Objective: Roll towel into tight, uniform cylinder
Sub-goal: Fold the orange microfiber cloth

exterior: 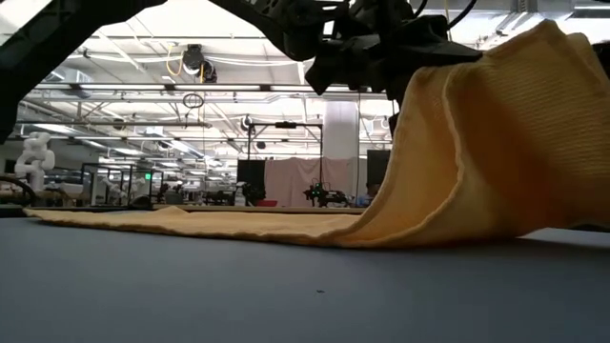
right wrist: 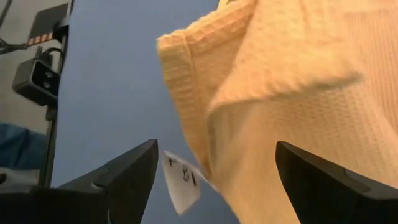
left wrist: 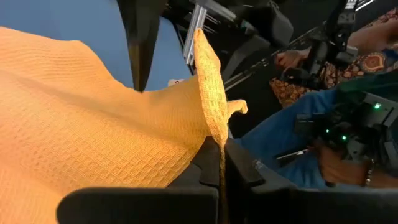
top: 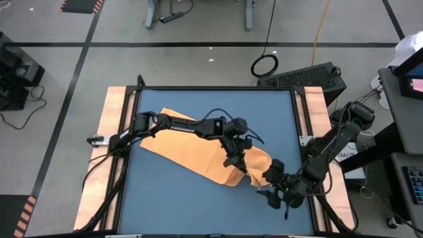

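The orange-yellow towel (top: 192, 149) lies across the middle of the blue table. Its left part rests flat on the mat (exterior: 191, 224), and its right end is raised into a hump (exterior: 496, 133). My left gripper (top: 239, 158) reaches in from the table's left and is shut on the raised end (left wrist: 219, 177). My right gripper (top: 272, 188) is open at the towel's near right corner. In the right wrist view its fingers (right wrist: 216, 149) stand wide on either side of the hanging corner (right wrist: 205, 93) and a small white tag (right wrist: 180, 183), touching neither. My left gripper pinches the towel's hemmed edge (left wrist: 214, 134) at its right end between the two fingers. The fingers come from the table's left, slanting a little downward. The edge stands up out of the fingers, lifted off the table, while the towel's left part stays flat on the mat.
Wooden rails (top: 112, 132) and a black frame run along the table's sides. Bare blue mat (top: 185, 205) lies near the front edge. A black case (top: 304, 76) sits beyond the far right corner. A person's hand and blue sleeve (left wrist: 292, 134) show beyond the table.
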